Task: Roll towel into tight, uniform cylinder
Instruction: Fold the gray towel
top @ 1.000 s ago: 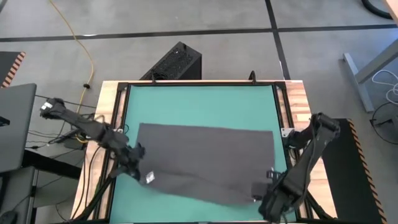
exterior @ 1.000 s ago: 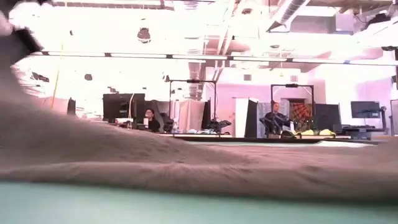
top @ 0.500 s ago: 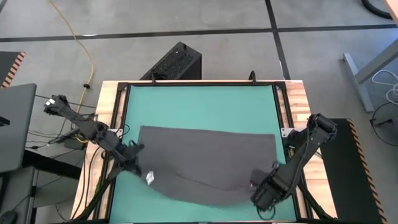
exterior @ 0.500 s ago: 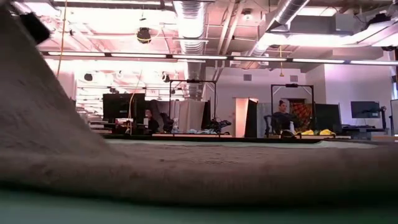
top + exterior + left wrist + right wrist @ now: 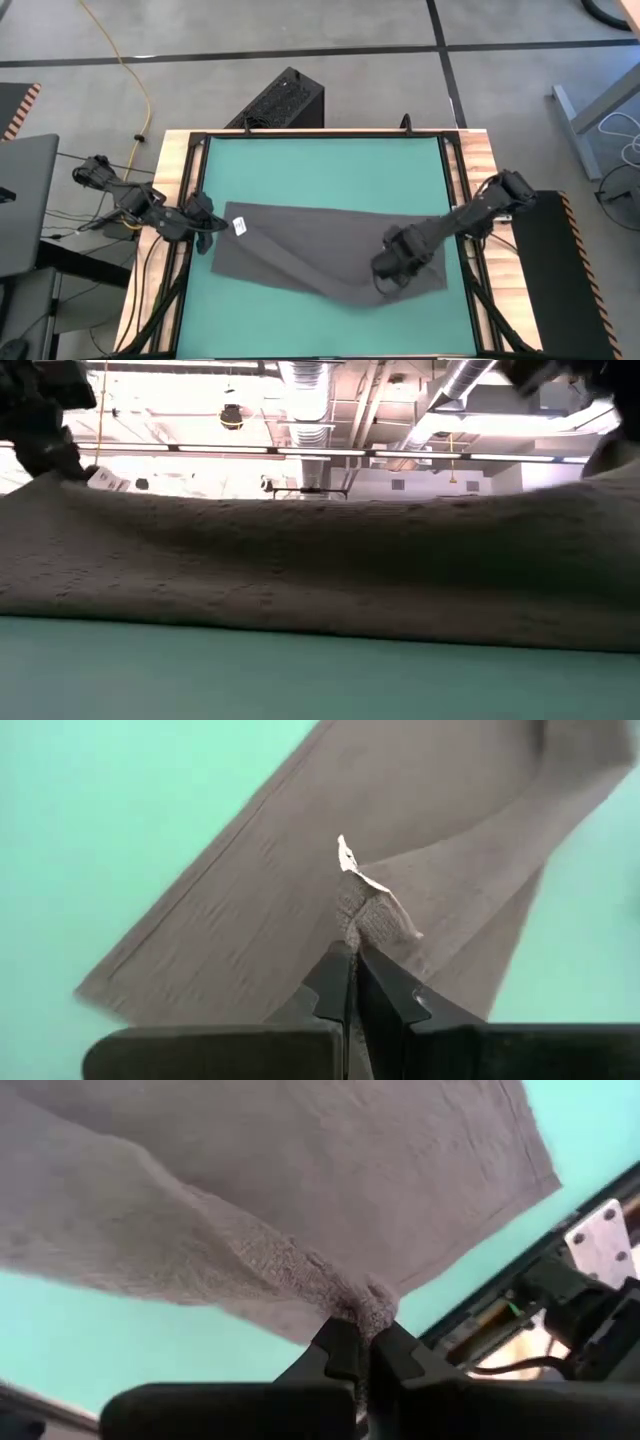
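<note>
The dark grey soft rectangular cloth towel lies across the middle of the teal-topped counter, partly folded over itself. The left end effector, near the counter's left edge, pinches one towel corner between its closed fingers, beside the small white tag; no writing on the tag can be read. The right end effector, inward of the right edge, pinches a bunched fold of towel.
</note>
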